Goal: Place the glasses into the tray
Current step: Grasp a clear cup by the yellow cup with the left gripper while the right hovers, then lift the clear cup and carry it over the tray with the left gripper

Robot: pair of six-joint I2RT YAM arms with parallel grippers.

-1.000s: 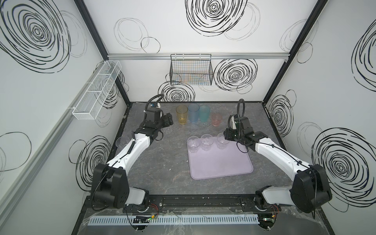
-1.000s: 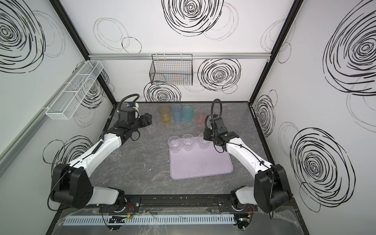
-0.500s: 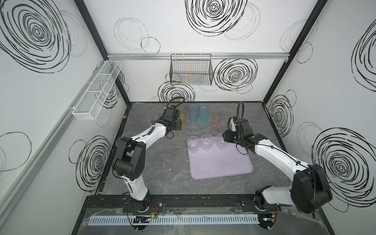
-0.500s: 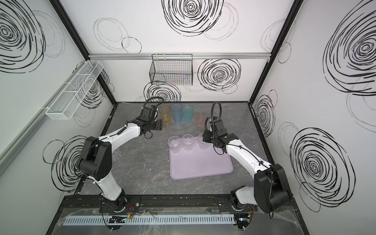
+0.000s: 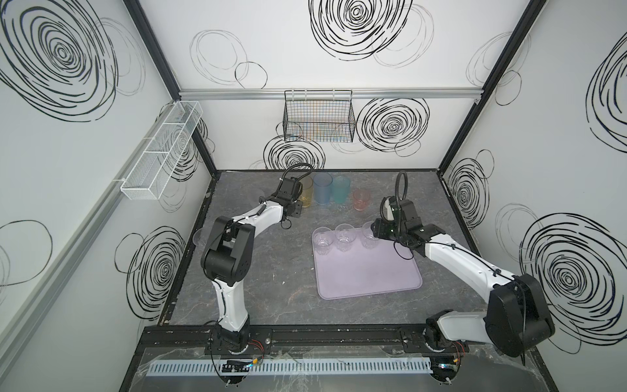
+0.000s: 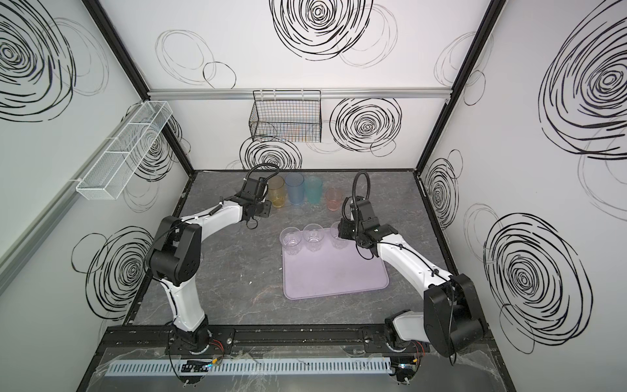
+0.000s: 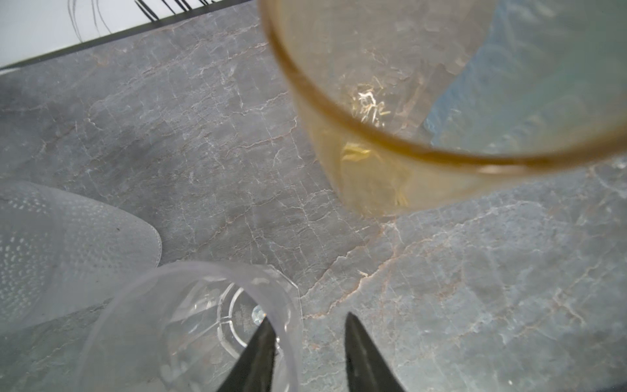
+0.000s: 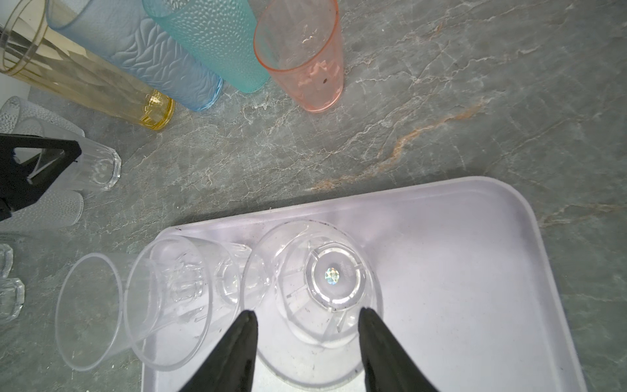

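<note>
The pale lilac tray (image 5: 373,278) (image 8: 475,271) lies right of the table's middle. Three clear glasses stand along its far edge, from the left (image 5: 322,241) corner to about the middle. My right gripper (image 8: 305,310) is shut on the right-hand one (image 8: 332,281), a finger on each side. Amber (image 5: 306,197), blue (image 5: 322,190), teal (image 5: 341,190) and pink (image 5: 360,199) glasses stand in a row at the back. My left gripper (image 7: 309,318) hangs beside the amber glass (image 7: 373,163). It is open: one finger is inside a clear glass (image 7: 190,325) and the other outside, apart from the wall.
A frosted dotted glass (image 7: 51,244) stands close to the clear one under the left gripper. More clear glasses (image 8: 6,281) show further left, and another (image 5: 200,237) stands at the table's left edge. A black wire basket (image 5: 319,122) and a white one (image 5: 163,152) hang on the walls.
My left arm has swung closer to the amber glass. Its jaws have narrowed over the rim of a clear glass. The right gripper has barely moved.
</note>
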